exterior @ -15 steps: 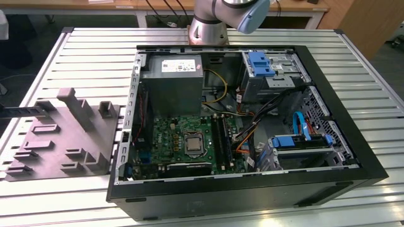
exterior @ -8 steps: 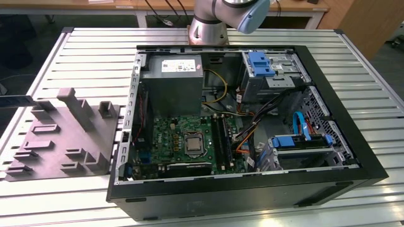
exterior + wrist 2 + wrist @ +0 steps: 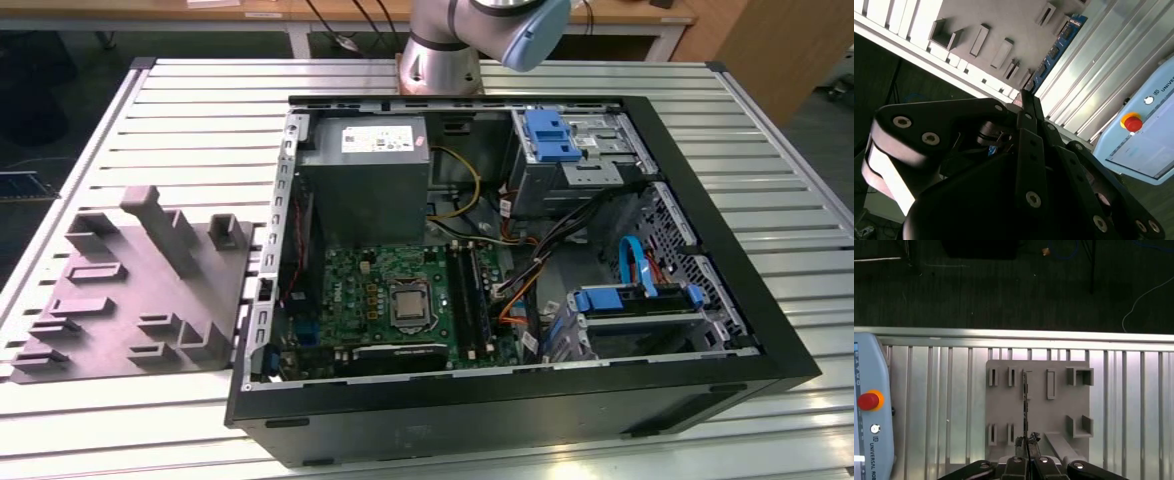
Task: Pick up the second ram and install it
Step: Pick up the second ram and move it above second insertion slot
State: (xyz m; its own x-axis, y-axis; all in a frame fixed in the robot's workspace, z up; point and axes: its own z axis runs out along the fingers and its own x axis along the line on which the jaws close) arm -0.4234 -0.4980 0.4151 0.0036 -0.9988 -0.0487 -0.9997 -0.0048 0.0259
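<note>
The claw (image 3: 1027,441) looks clamped on the near end of the second ram (image 3: 1025,405). In the first wrist view the stick runs edge-on straight out from its tips, with the grey fixture (image 3: 1059,410) well beyond. Gripped by so little of its length, the board could pivot or slip. Far from the claw, inside the open case (image 3: 507,400), the black slots (image 3: 467,285) sit just beside orange cables (image 3: 514,295) — a tilted stick could snag there or seat crooked.
</note>
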